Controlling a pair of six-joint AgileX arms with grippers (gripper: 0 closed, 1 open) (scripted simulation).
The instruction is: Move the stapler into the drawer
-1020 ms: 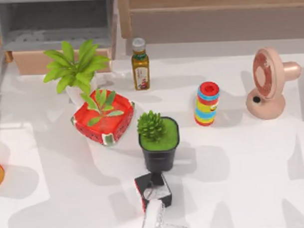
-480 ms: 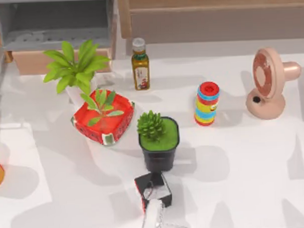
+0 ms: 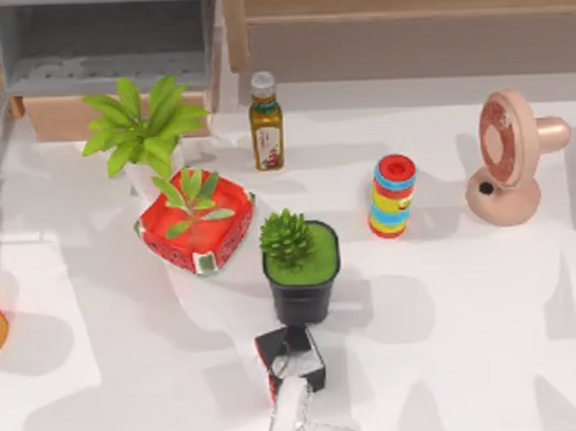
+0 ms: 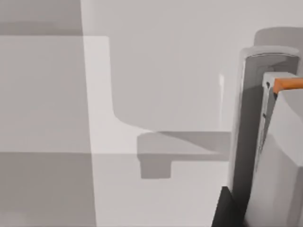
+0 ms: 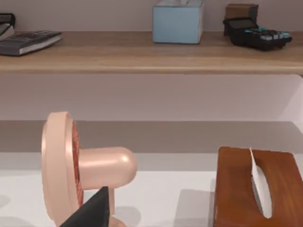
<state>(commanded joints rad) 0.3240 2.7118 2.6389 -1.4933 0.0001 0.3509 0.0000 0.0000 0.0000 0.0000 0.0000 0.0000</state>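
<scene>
The stapler (image 3: pixel 291 411) is a slim white bar at the table's front edge, near the middle. Its far end leans against a small black box with red edges (image 3: pixel 291 357). The drawer (image 3: pixel 101 66) stands open at the back left, with grey inner walls and a tan front panel. In the right wrist view a dark finger (image 5: pixel 94 210) of my right gripper points toward a pink fan (image 5: pixel 66 165). A dark finger (image 4: pixel 226 208) of my left gripper shows in the left wrist view, low over the white table.
Between stapler and drawer stand a black pot with a succulent (image 3: pixel 301 267), a red watermelon planter (image 3: pixel 196 223), a leafy plant (image 3: pixel 138 126) and an oil bottle (image 3: pixel 266 122). A striped cylinder (image 3: pixel 392 195) and the fan (image 3: pixel 508 156) stand right. A brown tissue box (image 5: pixel 255 184) sits beside the fan.
</scene>
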